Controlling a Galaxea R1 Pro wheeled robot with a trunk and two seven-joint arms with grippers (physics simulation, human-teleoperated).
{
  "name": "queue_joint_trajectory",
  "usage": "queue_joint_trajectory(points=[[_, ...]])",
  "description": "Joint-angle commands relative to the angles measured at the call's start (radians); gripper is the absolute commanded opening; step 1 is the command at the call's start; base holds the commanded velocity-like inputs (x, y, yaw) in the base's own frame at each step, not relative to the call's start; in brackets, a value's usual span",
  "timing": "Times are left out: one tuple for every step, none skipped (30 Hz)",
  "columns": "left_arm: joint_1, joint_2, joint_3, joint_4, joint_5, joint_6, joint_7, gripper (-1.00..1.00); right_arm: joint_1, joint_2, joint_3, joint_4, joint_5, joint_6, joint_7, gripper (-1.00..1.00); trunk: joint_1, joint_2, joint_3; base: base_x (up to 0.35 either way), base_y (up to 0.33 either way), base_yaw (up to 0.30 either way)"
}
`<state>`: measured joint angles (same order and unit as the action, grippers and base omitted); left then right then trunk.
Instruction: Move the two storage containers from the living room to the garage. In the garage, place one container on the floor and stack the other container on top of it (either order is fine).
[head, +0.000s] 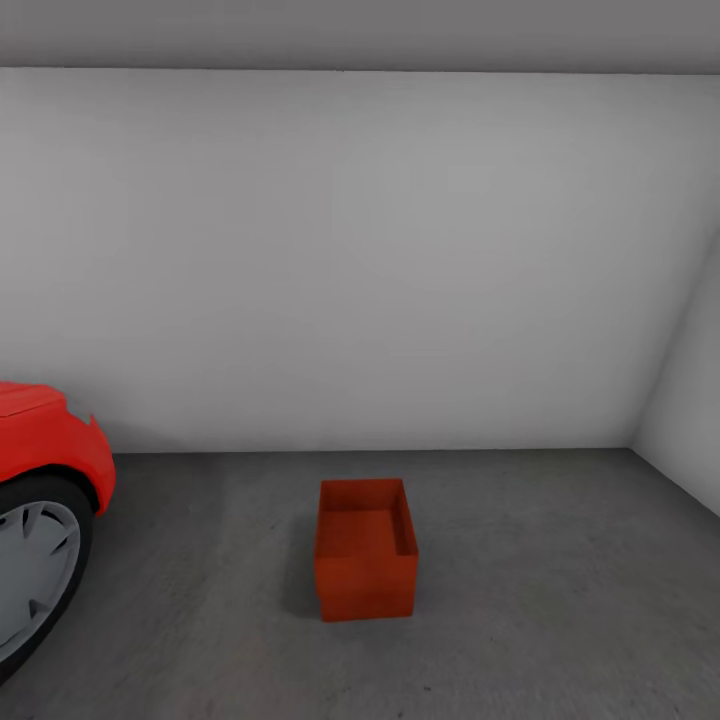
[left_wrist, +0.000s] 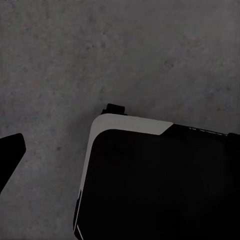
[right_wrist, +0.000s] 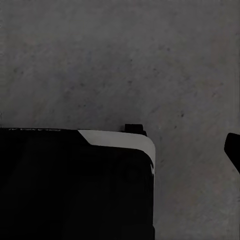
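One storage container (head: 366, 550) set lower centre on garage floor (head: 540, 600); second needs fetching, stacking. Gripper states: both open.

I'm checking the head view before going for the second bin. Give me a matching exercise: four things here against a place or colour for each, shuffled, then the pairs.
Things:
1. bin
2. car
3. wall
4. floor

Places or colours:
A. white, behind everything
B. at the left edge, one wheel showing
C. dark grey concrete
D. orange-red, open top, standing alone on the floor in the middle

Pairs: 1-D, 2-B, 3-A, 4-C
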<state>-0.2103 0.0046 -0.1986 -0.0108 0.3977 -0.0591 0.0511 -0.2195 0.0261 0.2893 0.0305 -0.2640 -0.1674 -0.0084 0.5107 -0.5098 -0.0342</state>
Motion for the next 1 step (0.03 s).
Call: queue_joint_trajectory(points=[[-0.001, 0.0, -0.009, 0.0, 0.007, -0.002, 0.003, 1.0, -0.002, 0.001, 0.008, 0.003, -0.009, -0.006, -0.001, 1.0, 0.0, -0.002, -0.002, 0.0, 0.0, 0.0]])
